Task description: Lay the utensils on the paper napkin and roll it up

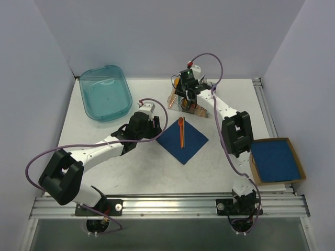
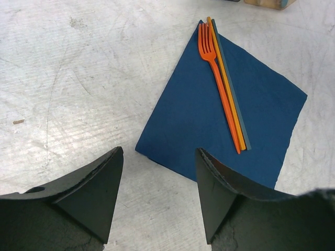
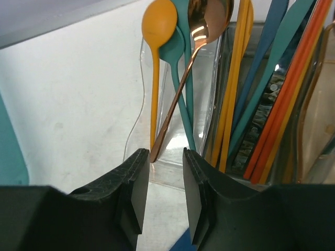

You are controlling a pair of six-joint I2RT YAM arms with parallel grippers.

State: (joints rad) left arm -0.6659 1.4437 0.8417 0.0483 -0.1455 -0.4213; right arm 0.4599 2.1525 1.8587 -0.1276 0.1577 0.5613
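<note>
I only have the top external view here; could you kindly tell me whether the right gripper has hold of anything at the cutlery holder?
Observer: No. In the right wrist view the right gripper has its jaws parted, and the copper spoon has its handle end at one fingertip, unclamped.
Operator: Thank you. Where does that spoon stand?
Observer: Bowl up in the clear holder, crossing in front of a teal spoon, with a yellow spoon beside it.
Operator: And what lies on the napkin?
Observer: The left wrist view shows an orange fork on the paper napkin, with a slim yellow piece lying alongside it.
</note>
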